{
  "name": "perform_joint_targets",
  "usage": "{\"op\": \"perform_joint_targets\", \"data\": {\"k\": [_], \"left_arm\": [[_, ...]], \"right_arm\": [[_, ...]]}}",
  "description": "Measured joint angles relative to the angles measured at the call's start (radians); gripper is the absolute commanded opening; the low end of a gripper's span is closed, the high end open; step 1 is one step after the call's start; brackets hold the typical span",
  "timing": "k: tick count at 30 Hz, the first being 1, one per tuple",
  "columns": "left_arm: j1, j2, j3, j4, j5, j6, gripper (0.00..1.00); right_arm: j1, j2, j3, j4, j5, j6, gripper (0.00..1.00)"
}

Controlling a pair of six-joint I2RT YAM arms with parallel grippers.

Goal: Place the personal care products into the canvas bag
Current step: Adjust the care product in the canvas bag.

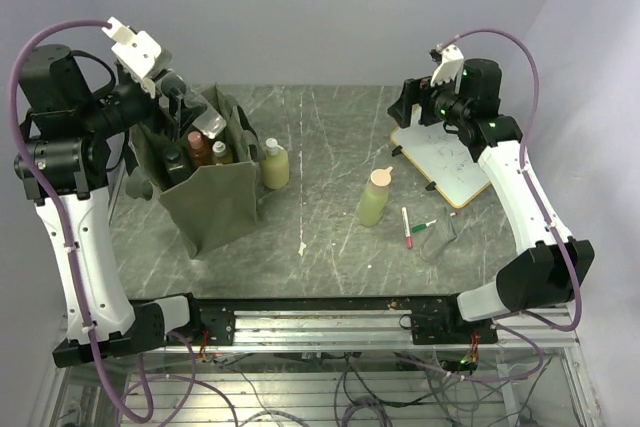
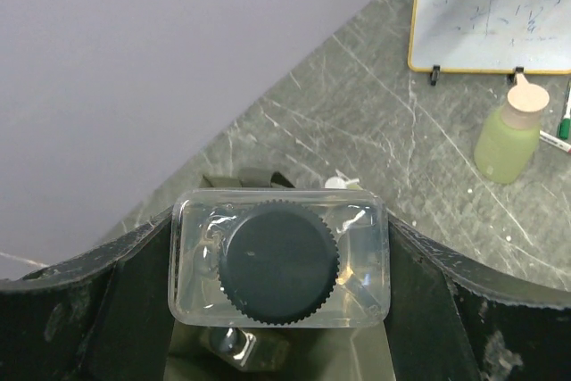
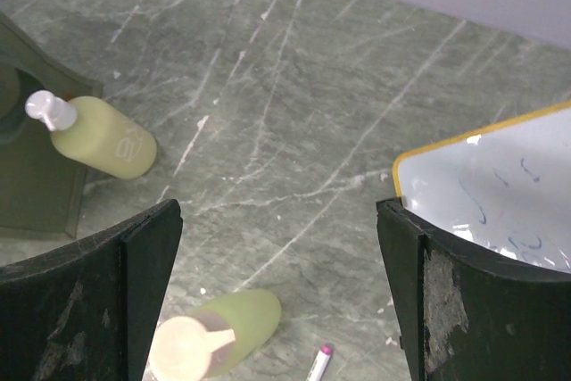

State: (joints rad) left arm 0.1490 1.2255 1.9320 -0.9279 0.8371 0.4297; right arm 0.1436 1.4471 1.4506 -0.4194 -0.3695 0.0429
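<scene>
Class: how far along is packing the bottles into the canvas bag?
Done: an orange bottle and an amber bottle stand inside the canvas bag. In hand: the left end effector grips a clear bottle over the bag. Remaining: the pump bottle beside the bag and the beige-capped bottle. The right end effector is open.

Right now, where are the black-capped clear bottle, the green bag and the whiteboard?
clear bottle (image 2: 278, 260): left wrist view, on its black cap.
canvas bag (image 1: 212, 205): top external view, on its front wall.
whiteboard (image 1: 447, 162): top external view, on its white writing surface.
</scene>
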Motion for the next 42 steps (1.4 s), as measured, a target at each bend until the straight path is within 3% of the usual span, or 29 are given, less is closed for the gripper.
{"op": "perform_joint_targets", "data": {"k": [10, 26, 42], "left_arm": [[0.024, 0.007, -0.14, -0.121, -0.03, 0.107, 0.07], [0.024, 0.082, -0.26, -0.274, -0.115, 0.307, 0.07], [0.025, 0.143, -0.378, -0.235, -0.066, 0.441, 0.07]], "right_arm": [[0.099, 0.018, 0.043, 0.003, -0.019, -0.031, 0.91], [0.129, 0.054, 0.043, 0.003, -0.056, -0.055, 0.91], [0.135, 0.057, 0.04, 0.003, -0.071, -0.07, 0.92]]}}
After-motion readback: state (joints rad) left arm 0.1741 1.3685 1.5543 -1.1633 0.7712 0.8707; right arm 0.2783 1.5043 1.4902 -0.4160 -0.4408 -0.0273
